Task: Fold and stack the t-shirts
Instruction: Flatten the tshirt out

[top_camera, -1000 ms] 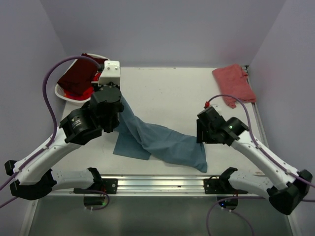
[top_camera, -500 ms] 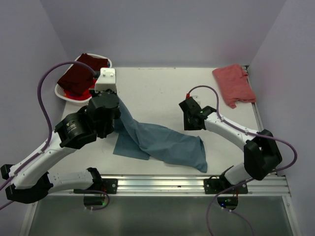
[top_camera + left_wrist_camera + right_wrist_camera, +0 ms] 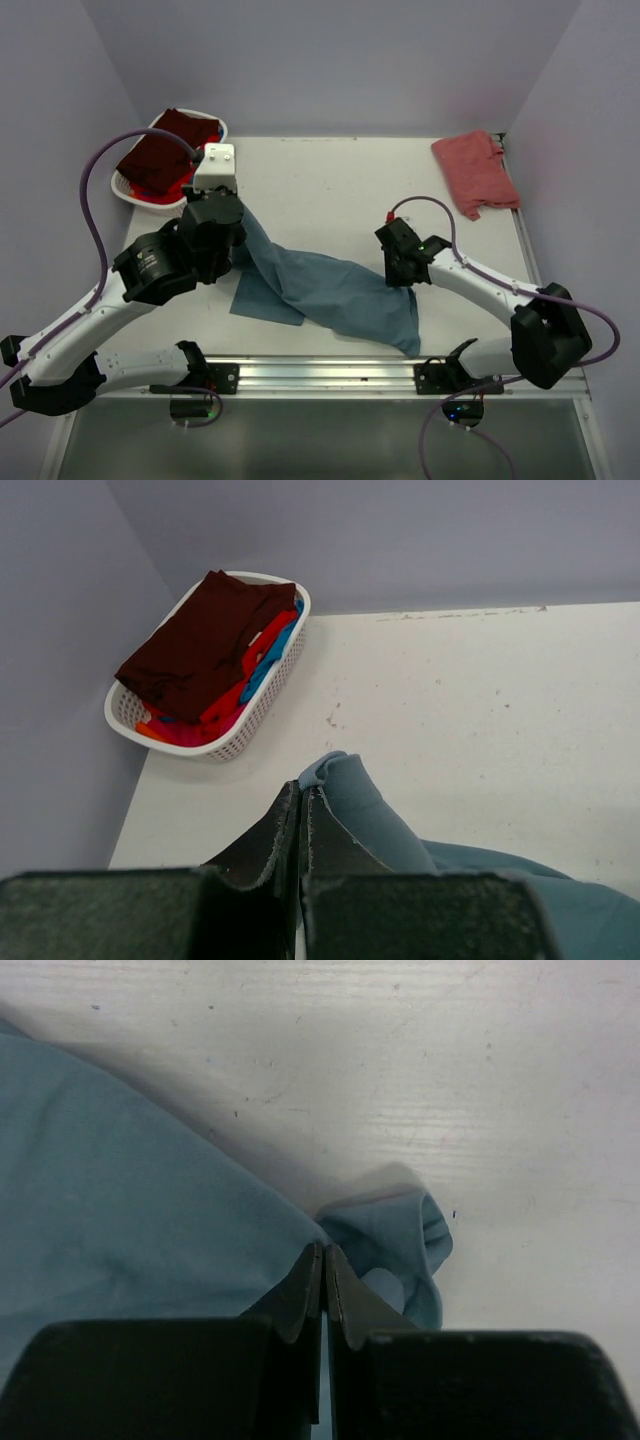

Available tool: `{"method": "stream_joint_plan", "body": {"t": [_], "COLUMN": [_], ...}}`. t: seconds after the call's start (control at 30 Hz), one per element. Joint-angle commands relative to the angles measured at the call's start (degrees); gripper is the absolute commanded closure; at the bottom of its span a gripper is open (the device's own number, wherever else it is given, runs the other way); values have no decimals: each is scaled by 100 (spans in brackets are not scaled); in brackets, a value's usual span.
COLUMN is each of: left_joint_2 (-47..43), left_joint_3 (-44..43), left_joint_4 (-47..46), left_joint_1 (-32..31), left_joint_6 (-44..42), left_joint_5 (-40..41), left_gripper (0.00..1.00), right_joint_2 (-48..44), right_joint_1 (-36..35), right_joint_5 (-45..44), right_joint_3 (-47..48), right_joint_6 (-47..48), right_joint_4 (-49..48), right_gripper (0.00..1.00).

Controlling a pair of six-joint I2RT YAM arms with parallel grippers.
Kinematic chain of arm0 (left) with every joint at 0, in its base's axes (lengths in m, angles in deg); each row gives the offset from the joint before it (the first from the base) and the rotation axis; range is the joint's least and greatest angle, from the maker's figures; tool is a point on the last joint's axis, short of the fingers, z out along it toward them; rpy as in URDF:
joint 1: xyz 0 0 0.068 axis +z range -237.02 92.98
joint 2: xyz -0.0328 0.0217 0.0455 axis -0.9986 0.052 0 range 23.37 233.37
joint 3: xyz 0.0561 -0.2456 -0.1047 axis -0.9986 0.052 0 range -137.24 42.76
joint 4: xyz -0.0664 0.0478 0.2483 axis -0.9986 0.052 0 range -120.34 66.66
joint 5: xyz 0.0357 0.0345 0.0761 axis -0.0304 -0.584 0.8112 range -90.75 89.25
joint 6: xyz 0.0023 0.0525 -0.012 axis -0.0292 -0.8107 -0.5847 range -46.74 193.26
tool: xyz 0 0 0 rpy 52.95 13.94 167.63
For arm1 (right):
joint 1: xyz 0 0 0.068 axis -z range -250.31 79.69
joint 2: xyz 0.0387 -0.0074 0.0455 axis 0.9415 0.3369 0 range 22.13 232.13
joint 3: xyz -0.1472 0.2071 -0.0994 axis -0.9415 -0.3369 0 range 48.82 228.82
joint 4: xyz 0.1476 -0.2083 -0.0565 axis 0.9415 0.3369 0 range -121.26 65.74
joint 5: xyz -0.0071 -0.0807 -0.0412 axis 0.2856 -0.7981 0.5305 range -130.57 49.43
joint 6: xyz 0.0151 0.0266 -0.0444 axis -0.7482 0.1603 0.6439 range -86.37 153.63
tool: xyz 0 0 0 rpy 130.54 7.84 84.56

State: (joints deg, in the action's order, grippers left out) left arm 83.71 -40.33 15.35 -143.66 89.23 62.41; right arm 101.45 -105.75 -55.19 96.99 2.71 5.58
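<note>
Presently, the slate teal-blue t-shirt [image 3: 330,290] lies strung out across the near middle of the table [image 3: 330,180], one end lifted toward the left arm, the other trailing to the near right; it is rumpled and partly doubled over itself, not spread flat.

Handling, as a judgement: light, limp cloth with no stiffness; it will sag from any single pinch and slide easily on the smooth top; nothing fragile. It is best taken at a hem, shoulder seam or corner, at two points well apart, so the panel hangs open rather than bunching.

Left gripper [image 3: 300,798]: jaws pressed together, a ridge of the blue cloth caught at the tips and rising clear of the table; in the overhead view the shirt climbs up to it.

Right gripper [image 3: 323,1258]: low on the shirt's right-hand edge, jaws drawn nearly together with only a sliver between; a small curl of hem sits just beside the tips. It seems to pinch a thin fold, though the fingers hide the contact itself.

Elsewhere: salmon-red t-shirt [image 3: 475,172] at the far right corner, well apart; white basket [image 3: 265,715] at far left, dark maroon t-shirt [image 3: 205,640] on top of brighter ones.
</note>
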Motion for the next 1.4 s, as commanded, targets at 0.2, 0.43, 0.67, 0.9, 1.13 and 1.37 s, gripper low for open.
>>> {"method": "stream_joint_plan", "body": {"t": [0.2,0.43,0.67,0.9,1.13,1.37], "left_joint_2": [-57,-48,-39,-136,-250,-391], "left_joint_3": [21,-14,55,257,179,381], "left_joint_4": [-43,-139,-534,-1621,-1977,-1283], "left_joint_1": [30,30,39,179,268,268], "left_joint_6": [188,100,-321,-1180,-1439,-630], "left_joint_5": [171,390,680,777,742,646], "left_gripper": [100,100,100,100,100,100], "right_joint_2": [-1138,-2413,-2300,-1482,-1719,-2351], "right_joint_1": [20,11,20,678,758,240], "right_joint_5": [239,-39,-1654,-2588,-1104,2282], "right_joint_3": [-219,386,1590,2591,2418,942], "right_joint_6": [-125,68,603,658,903,877], "right_joint_4": [736,1360,1757,1134,867,1958], "right_gripper": [100,100,100,100,100,100]}}
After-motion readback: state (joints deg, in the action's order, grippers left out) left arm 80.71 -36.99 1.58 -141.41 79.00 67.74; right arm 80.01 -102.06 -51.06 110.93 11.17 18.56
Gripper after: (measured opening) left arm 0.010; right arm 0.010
